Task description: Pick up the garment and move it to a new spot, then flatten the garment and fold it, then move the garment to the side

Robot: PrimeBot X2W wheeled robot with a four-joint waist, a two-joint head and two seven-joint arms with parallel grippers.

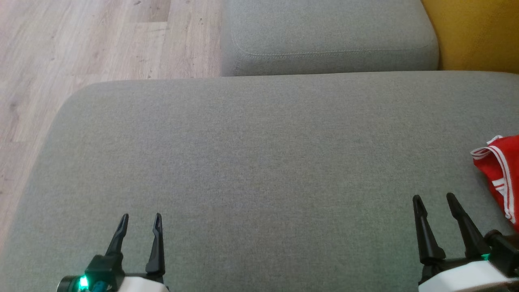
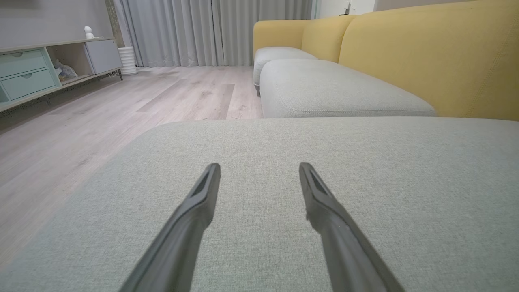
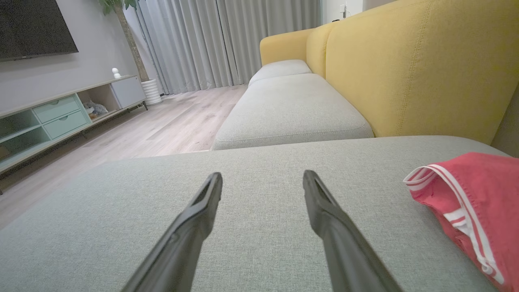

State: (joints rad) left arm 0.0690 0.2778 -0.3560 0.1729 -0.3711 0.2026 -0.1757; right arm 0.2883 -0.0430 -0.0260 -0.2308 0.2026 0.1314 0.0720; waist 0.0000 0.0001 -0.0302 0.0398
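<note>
A wide grey fabric seat cushion (image 1: pixel 259 162) of a sofa lies before the robot, in a living room with a pale wooden floor (image 1: pixel 81 48). The left gripper (image 1: pixel 140 217) is over the near left part of this cushion. Its two dark fingers are spread apart and nothing is between them. The right gripper (image 1: pixel 434 197) is over the near right part of the cushion, its fingers also spread and holding nothing. I cannot tell if any fingertip touches the fabric.

The red garment with white stripes (image 1: pixel 500 174) lies crumpled at the right side of the cushion, near the right gripper but apart from it. The head view cuts it at the edge.

A smaller grey seat cushion (image 1: pixel 324 36) meets the far edge of the wide cushion. A yellow fabric backrest (image 3: pixel 405 73) rises along the right side of both. Across the floor from the cushion stand a low cabinet with pale green drawers (image 3: pixel 61 115) and long grey curtains (image 2: pixel 202 32).
</note>
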